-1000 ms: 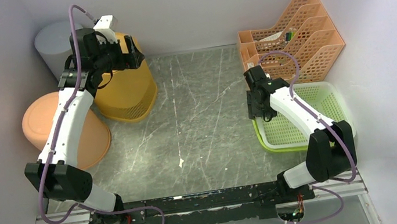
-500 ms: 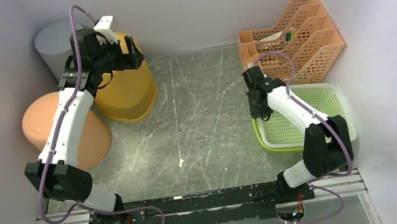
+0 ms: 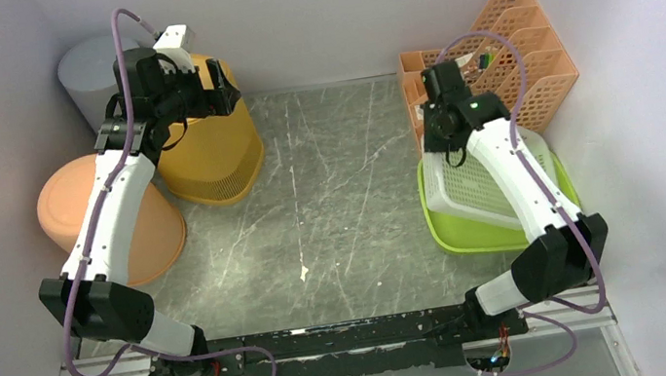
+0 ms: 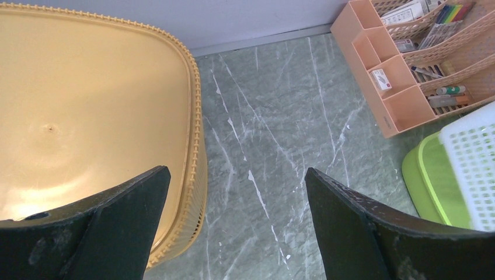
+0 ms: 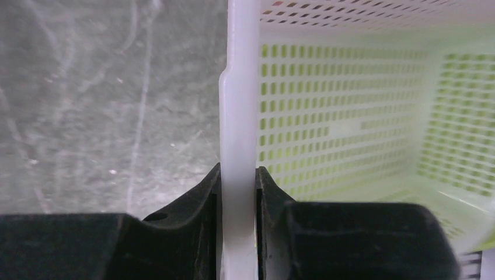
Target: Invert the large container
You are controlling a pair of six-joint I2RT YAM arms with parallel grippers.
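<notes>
A white mesh basket (image 3: 483, 179) is tilted, its left rim raised, over a lime-green tray (image 3: 473, 233) at the right. My right gripper (image 3: 447, 146) is shut on that white rim; in the right wrist view the rim (image 5: 239, 111) stands upright, pinched in my gripper (image 5: 238, 181). My left gripper (image 3: 222, 84) is open and empty, held above the right edge of an upside-down yellow basket (image 3: 212, 156). The left wrist view shows the gripper (image 4: 236, 175) over the basket's edge (image 4: 87, 116) and bare table, with the white basket (image 4: 474, 169) and green tray (image 4: 425, 185) far right.
An upside-down orange tub (image 3: 81, 209) sits at the left under my left arm. A grey bin (image 3: 89, 73) stands in the back left corner. An orange file organizer (image 3: 508, 65) with small items stands at the back right, close behind the white basket; it shows in the left wrist view (image 4: 403, 76).
My right gripper has risen and swung toward the back, lifting the white basket's left rim out of the green tray and tilting it. The left arm has barely moved.
</notes>
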